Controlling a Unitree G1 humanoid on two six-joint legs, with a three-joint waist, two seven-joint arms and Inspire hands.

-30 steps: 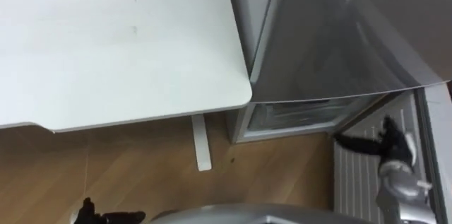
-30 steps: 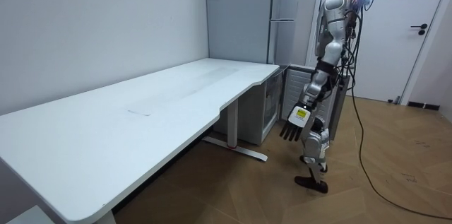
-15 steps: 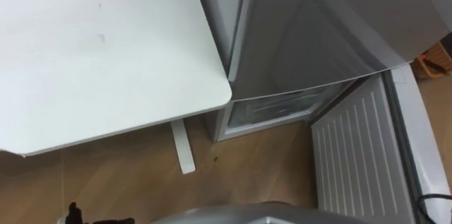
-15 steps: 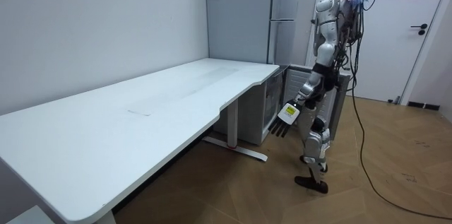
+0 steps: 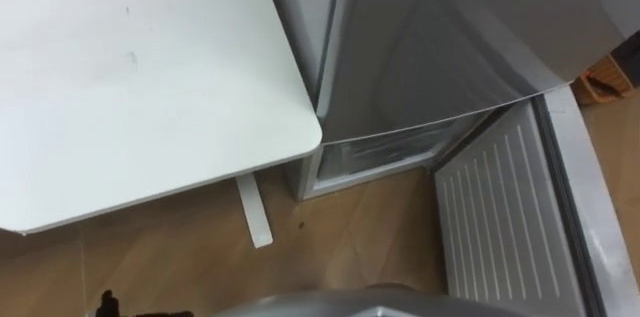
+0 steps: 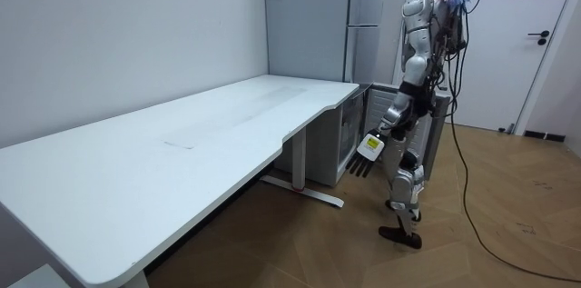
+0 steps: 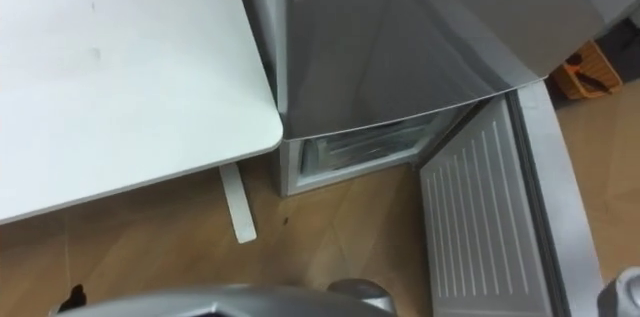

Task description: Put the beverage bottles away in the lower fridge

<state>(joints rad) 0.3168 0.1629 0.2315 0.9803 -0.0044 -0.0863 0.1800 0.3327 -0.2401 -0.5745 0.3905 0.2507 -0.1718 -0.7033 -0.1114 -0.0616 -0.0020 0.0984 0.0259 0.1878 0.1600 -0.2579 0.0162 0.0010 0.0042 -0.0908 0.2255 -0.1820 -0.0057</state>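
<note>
Robot stands at the end of the desk [image 5: 130,77], facing the lower fridge [image 5: 380,152].
Its door [image 5: 500,227] stands wide open to the right, and the compartment sits just beside the desk's corner. The left hand [image 6: 363,153] hangs low near it, fingers relaxed and nearly straight.

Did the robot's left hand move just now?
Yes. The left hand swung toward the room view's left, nearer the white table.

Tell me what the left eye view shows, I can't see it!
Looking down, a silver fridge has its lower door swung open, ribbed white inside. A white table stands at its left, over wooden floor.
</note>
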